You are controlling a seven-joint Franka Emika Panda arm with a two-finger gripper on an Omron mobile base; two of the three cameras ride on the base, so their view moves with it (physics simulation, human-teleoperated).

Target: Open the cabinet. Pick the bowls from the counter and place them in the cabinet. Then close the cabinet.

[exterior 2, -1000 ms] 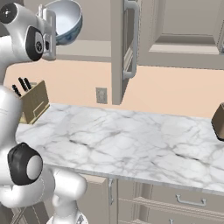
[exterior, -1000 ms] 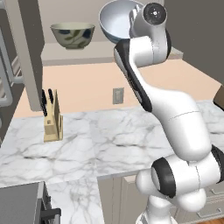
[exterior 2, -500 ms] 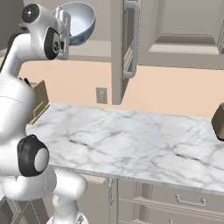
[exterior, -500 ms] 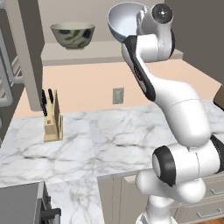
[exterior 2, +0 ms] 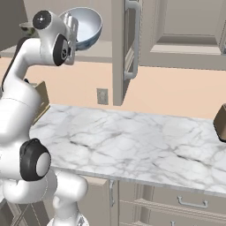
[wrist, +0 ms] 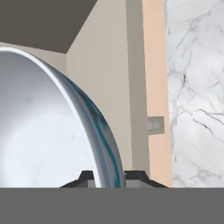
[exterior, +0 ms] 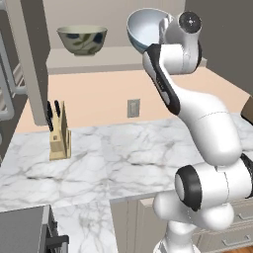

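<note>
The pale blue-white bowl [exterior: 143, 30] hangs tilted at the height of the open cabinet's [exterior: 116, 55] shelf, in front of its right part. My gripper [exterior: 164, 28] is shut on its rim. From the right, the same bowl [exterior 2: 87, 27] sits just past the gripper [exterior 2: 72, 24], left of the open door [exterior 2: 120, 48]. In the hand view the bowl's [wrist: 43, 131] rim runs down between the fingertips of the gripper [wrist: 107, 177]. The olive-beige bowl [exterior: 82, 39] stands upright on the left of the cabinet shelf. Below lies the counter [exterior: 123, 158].
A knife block [exterior: 60, 134] stands at the counter's back left. A wall outlet [exterior: 133, 107] sits under the cabinet. The left cabinet door [exterior: 28, 59] swings out. A dark appliance [exterior 2: 220, 123] is at the far right of the counter [exterior 2: 141, 145].
The arm has carried the blue-white bowl to the right, along the front of the cabinet opening, and its elbow has swung right. The olive-beige bowl has stayed put.
</note>
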